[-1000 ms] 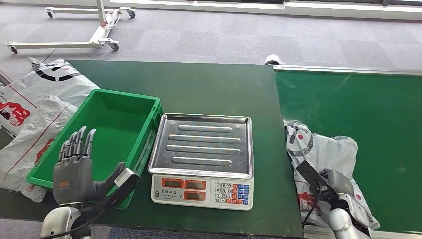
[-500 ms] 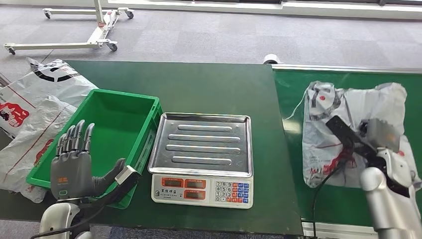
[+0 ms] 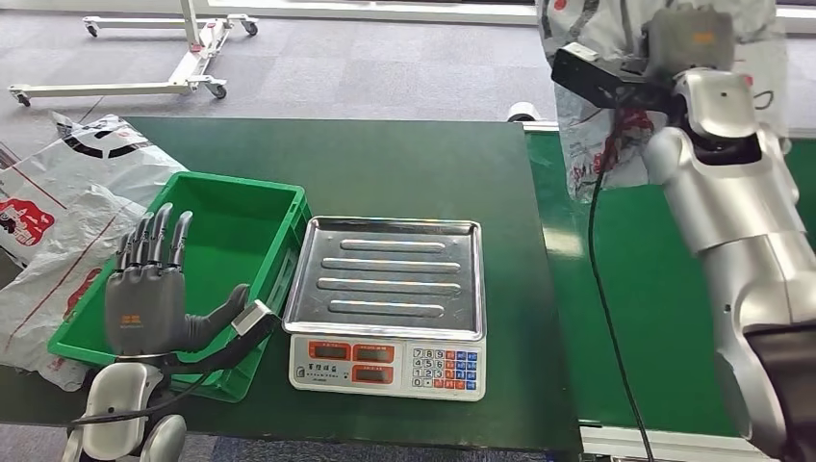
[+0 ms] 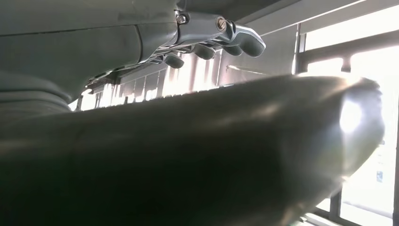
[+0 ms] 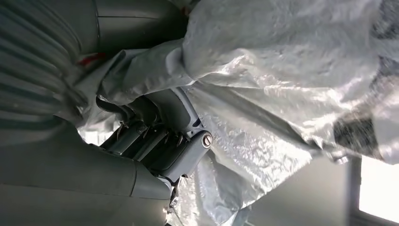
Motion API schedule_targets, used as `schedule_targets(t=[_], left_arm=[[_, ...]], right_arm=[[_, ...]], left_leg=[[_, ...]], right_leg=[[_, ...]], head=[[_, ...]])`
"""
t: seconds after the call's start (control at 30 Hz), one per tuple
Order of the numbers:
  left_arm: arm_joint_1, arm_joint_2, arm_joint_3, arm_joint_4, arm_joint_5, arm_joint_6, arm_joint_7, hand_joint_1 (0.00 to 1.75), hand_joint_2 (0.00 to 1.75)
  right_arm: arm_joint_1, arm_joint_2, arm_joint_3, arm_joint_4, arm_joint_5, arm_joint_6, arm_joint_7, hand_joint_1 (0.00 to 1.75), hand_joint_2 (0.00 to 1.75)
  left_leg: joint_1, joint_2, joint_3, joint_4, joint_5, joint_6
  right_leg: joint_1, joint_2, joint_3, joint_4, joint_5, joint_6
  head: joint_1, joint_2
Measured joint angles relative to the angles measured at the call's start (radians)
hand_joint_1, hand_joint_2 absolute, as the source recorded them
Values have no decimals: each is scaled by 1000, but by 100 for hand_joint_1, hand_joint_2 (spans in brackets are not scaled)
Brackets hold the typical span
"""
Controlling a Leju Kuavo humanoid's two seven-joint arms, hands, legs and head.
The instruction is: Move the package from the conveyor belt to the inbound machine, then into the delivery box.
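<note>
My right hand [image 3: 688,43] is raised high at the top right of the head view and grips a grey plastic package [image 3: 597,144] with red and black print, which hangs over the conveyor belt [image 3: 664,279]. In the right wrist view the crinkled package [image 5: 282,66] wraps around my fingers [image 5: 160,141]. The scale [image 3: 390,303] with a steel tray sits in the middle of the green table. A green box [image 3: 207,255] stands empty to its left. My left hand [image 3: 144,303] is held upright, fingers spread and holding nothing, at the box's near corner.
Several grey packages [image 3: 67,207] lie at the table's left edge beside the green box. A black cable [image 3: 601,289] hangs from my right wrist over the belt. A white wheeled frame [image 3: 154,58] stands on the carpet beyond the table.
My right arm has lifted the package from the belt's near edge up and away, high above the belt. My left hand has stayed about where it was.
</note>
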Motion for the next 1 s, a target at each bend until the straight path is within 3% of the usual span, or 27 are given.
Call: schedule_targets(t=[0.23, 0.43, 0.73, 1.0], left_arm=[[-32, 13, -50, 60, -7, 15, 3, 0, 0], [-47, 26, -76, 86, -18, 16, 11, 0, 0], [-101, 32, -124, 134, -42, 15, 11, 0, 0], [-160, 36, -159, 184, -44, 32, 11, 0, 0]], right_arm=[[-93, 179, 103, 129, -6, 26, -14, 175, 175], [-119, 240, 136, 186, -45, 33, -42, 175, 175], [-104, 376, 137, 215, -193, 63, -119, 175, 175], [-88, 412, 1, 221, -523, 120, -172, 175, 175]], left_leg=[[2, -2, -1, 0, 1, -2], [2, -3, -1, 0, 1, -1], [3, -2, -1, 0, 1, -2], [3, -3, -2, 1, 1, -2]], right_leg=[[2, -2, 0, 1, -1, -1], [1, -3, 0, 0, 0, -2], [3, -2, -1, 0, 0, -3], [3, -3, -1, 0, 1, -4]], head=[[0, 0], [0, 0], [0, 0], [0, 0]])
